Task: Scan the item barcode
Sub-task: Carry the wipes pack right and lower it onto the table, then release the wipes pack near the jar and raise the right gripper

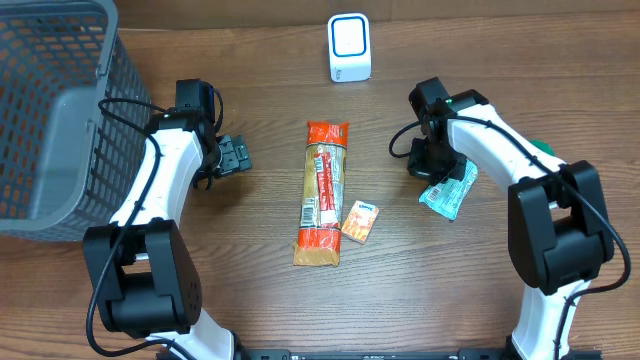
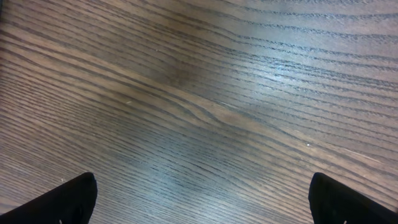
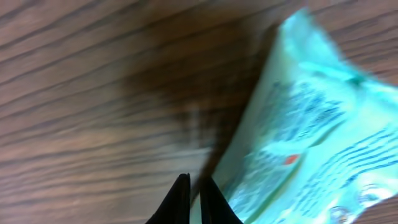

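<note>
The teal packet [image 1: 452, 190] is lying flat on the table [image 1: 300, 310], nearer the robot than the white scanner [image 1: 349, 47] and off to its right. The right jaws are sitting together at the packet's scanner-side edge, though blur is hiding whether they are pinching the wrapper. A long orange wrapper [image 1: 322, 193] and a small orange box [image 1: 361, 221] are lying straight in front of the scanner, while the left jaws are hanging wide apart over the table to the scanner's left, with the grey basket [image 1: 40, 100] sitting farther left still.
</note>
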{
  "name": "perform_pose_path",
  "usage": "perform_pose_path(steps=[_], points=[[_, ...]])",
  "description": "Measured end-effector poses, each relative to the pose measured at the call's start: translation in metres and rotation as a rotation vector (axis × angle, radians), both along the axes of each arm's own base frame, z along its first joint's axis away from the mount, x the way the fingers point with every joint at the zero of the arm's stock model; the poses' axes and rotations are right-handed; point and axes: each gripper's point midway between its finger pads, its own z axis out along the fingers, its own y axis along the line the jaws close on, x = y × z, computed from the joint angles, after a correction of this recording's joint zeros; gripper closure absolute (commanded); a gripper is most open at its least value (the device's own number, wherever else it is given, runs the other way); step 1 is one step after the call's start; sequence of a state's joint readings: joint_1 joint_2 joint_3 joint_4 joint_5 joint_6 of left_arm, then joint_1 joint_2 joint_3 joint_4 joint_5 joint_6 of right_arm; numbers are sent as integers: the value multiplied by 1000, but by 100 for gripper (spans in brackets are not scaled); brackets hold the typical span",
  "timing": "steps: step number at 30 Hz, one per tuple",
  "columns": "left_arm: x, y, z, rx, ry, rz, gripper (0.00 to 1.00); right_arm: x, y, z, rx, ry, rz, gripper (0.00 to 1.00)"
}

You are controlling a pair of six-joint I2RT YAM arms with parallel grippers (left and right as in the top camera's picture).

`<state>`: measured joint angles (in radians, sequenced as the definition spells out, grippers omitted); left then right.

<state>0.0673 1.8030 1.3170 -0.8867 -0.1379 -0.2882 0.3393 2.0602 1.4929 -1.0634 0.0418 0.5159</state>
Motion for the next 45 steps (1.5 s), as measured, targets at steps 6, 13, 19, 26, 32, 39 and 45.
perform_pose_path(steps=[6,13,19,26,32,39,45], points=[[0,0,0,0,0,0,0,-18,-26,-1,-120,63,-6,91],[0,0,0,0,0,0,0,-24,-55,2,-217,94,-30,89],[0,0,0,0,0,0,0,-20,-72,3,-240,89,-67,75],[0,0,0,0,0,0,0,-24,-84,4,-253,114,-87,85],[0,0,0,0,0,0,0,-32,-81,3,-245,144,-66,92],[0,0,0,0,0,0,0,-31,-21,-1,-42,126,33,94],[0,0,0,0,0,0,0,-45,55,19,185,104,153,96]])
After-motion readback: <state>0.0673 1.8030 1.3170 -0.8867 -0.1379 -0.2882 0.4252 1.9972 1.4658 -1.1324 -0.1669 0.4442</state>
